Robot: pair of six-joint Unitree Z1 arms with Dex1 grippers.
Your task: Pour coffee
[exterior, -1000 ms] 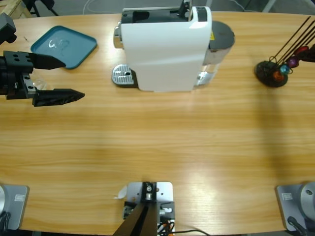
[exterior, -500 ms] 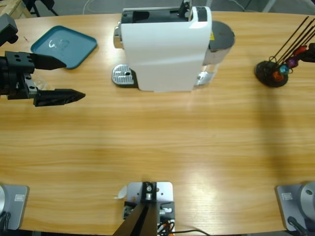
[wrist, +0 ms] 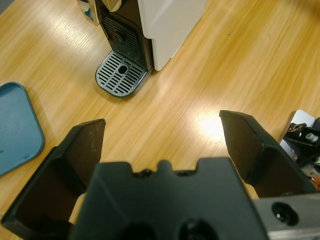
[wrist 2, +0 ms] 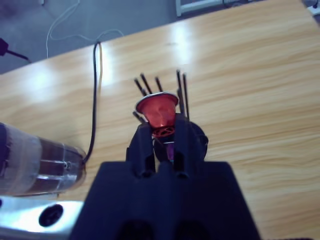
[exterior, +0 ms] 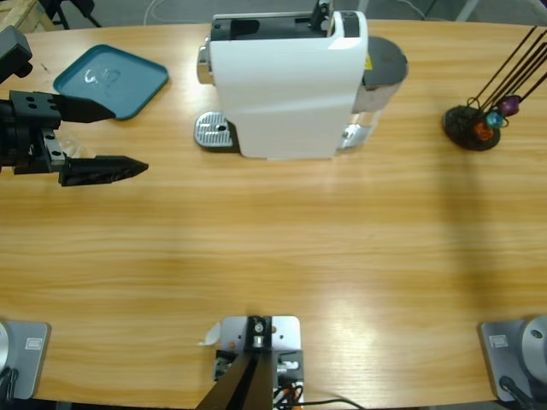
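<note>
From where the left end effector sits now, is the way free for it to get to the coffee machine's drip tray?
Probably yes. The left end effector is open and holds nothing, and only bare table lies between it and the drip tray. The blue tray sits off to the side.

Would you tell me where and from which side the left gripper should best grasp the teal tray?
Probably the raised rim on the edge facing the left gripper, approached from that side with its open jaws straddling the rim. The teal tray lies flat and shallow, so only its rim offers a pinch.

Glossy varnished wood table; smooth white plastic coffee machine; perforated metal drip grate.
</note>
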